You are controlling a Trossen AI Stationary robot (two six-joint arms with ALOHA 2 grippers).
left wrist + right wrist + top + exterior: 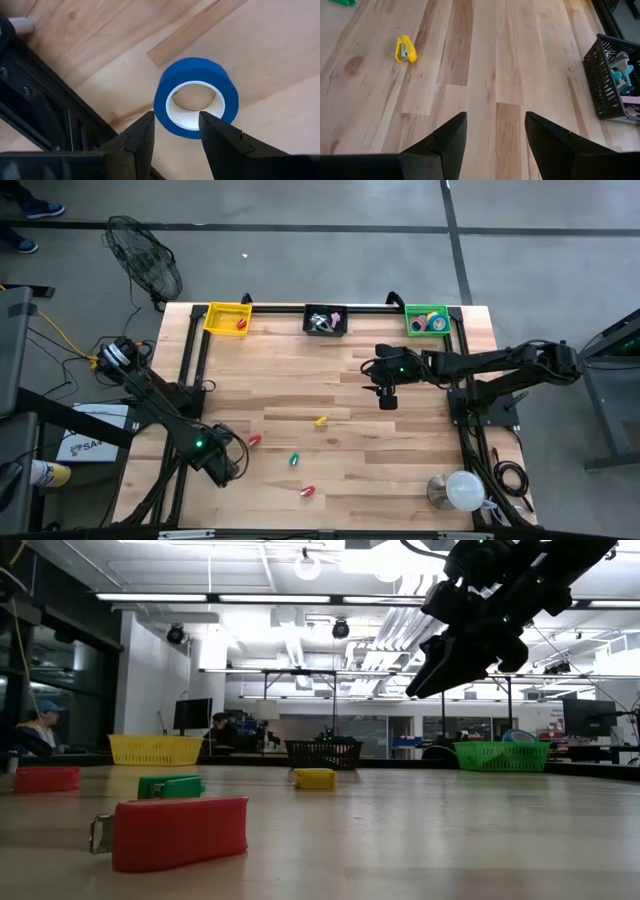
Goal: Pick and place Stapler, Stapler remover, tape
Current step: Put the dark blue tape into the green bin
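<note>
Left gripper [175, 132] poised over the blue tape roll [196, 102], fingers parted, nothing held, one tip toward the open centre and the other outside the wall. Worth lowering squarely so the wall sits between the tips before closing; probably not yet touching, though depth is hard to judge. Beyond the roll, a yellow stapler [320, 421] lying mid-table. Farther still, right gripper [387, 398] hanging above bare wood, open and empty, waiting short of the green basket [428, 321] holding other rolls.
</note>
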